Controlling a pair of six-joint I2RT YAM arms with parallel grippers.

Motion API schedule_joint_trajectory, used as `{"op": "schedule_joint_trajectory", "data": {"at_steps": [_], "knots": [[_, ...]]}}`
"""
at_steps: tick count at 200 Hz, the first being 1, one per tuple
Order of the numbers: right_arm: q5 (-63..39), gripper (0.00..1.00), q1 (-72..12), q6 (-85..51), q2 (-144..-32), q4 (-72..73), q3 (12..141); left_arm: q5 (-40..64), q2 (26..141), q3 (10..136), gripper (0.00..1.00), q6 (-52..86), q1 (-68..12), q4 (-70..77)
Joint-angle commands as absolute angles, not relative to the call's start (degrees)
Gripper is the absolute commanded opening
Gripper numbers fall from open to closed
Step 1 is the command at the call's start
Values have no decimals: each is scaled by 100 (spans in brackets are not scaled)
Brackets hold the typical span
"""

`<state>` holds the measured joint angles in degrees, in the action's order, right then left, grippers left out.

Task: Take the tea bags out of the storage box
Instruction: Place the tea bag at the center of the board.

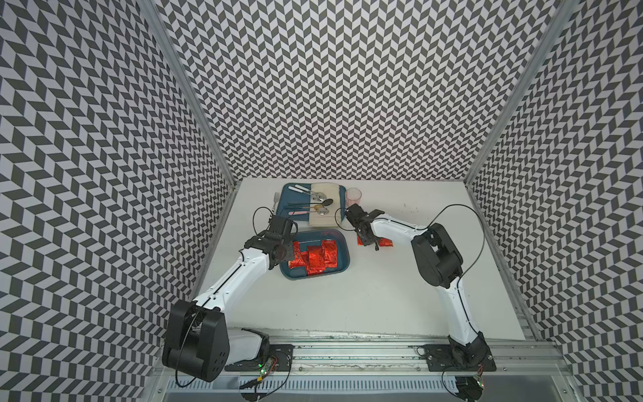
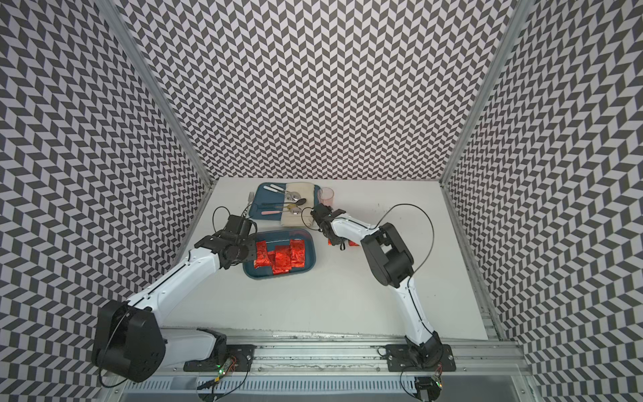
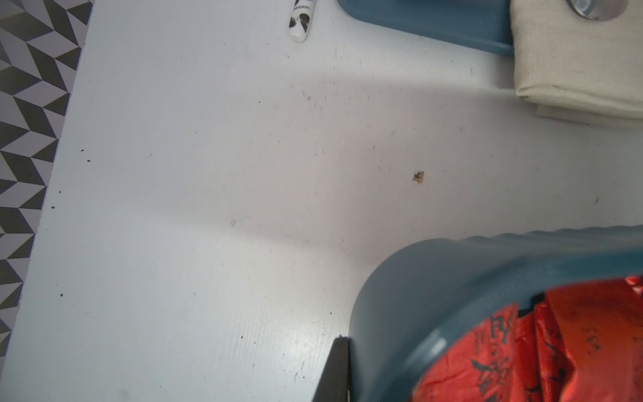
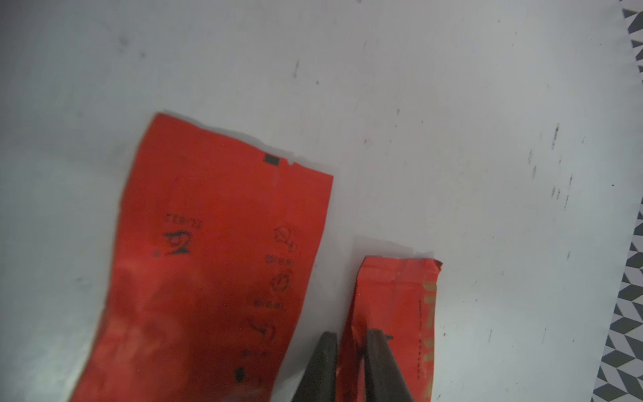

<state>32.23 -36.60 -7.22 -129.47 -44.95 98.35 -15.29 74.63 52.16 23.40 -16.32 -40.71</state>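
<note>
Both top views, storage box (image 1: 315,277) (image 2: 278,275): stands on the white table (image 1: 348,306), with most tea bags (image 1: 313,259) heaped inside.
Both top views, left gripper (image 1: 289,251): at the box's left rim.
Both top views, right gripper (image 1: 368,244): low over the table, right of the box.
Left wrist, left gripper: one finger (image 3: 339,369) shows against the box's outer wall; clamped on that wall.
Right wrist, right gripper (image 4: 351,362): jaws slightly apart, straddling an edge of the narrow tea bag (image 4: 400,313). The wide tea bag (image 4: 215,261) lies just beside it, and both are flat on the table.
</note>
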Motion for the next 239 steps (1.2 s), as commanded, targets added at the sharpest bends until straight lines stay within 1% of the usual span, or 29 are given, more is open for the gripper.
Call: {"op": "schedule_joint_trajectory", "data": {"at_steps": [1, 37, 83, 105, 122, 127, 134, 140, 153, 165, 177, 183, 195, 239], "knots": [[2979, 22, -3687, -838, -12983, -4501, 9966, -1450, 7464, 5212, 0, 2342, -1635, -3894], [2661, 24, -3679, -904, -12731, -4484, 10019, -1463, 7463, 5212, 0, 2340, -1635, -3893], [2619, 25, -3657, -1027, -11997, -4535, 9976, -1450, 7469, 5212, 0, 2342, -1635, -3894], [2423, 25, -3649, -1042, -11706, -4476, 9937, -1433, 7480, 5212, 0, 2330, -1631, -3885], [2306, 28, -3580, -993, -11596, -4313, 9771, -1433, 7483, 5212, 0, 2329, -1635, -3885], [2272, 30, -3533, -989, -11604, -4305, 9742, -1428, 7487, 5212, 0, 2329, -1635, -3885], [2209, 34, -3460, -972, -11640, -4305, 9717, -1432, 7485, 5212, 0, 2329, -1631, -3885], [2108, 43, -3365, -953, -11683, -4298, 9679, -1429, 7477, 5212, 0, 2329, -1631, -3884], [1789, 56, -3186, -872, -11746, -4282, 9589, -1424, 7488, 5211, 0, 2329, -1630, -3884], [1494, 64, -3072, -772, -11787, -4188, 9483, -1407, 7488, 5211, 0, 2320, -1635, -3876], [1415, 70, -2963, -739, -11812, -4047, 9353, -1398, 7501, 5214, 0, 2317, -1635, -3876], [1408, 72, -2912, -730, -11845, -3996, 9310, -1393, 7509, 5212, 0, 2320, -1635, -3876], [1332, 74, -2800, -710, -11927, -3977, 9267, -1397, 7510, 5212, 0, 2314, -1635, -3869], [1073, 77, -2666, -710, -12191, -3951, 9246, -1397, 7514, 5212, 0, 2320, -1635, -3876]]}}
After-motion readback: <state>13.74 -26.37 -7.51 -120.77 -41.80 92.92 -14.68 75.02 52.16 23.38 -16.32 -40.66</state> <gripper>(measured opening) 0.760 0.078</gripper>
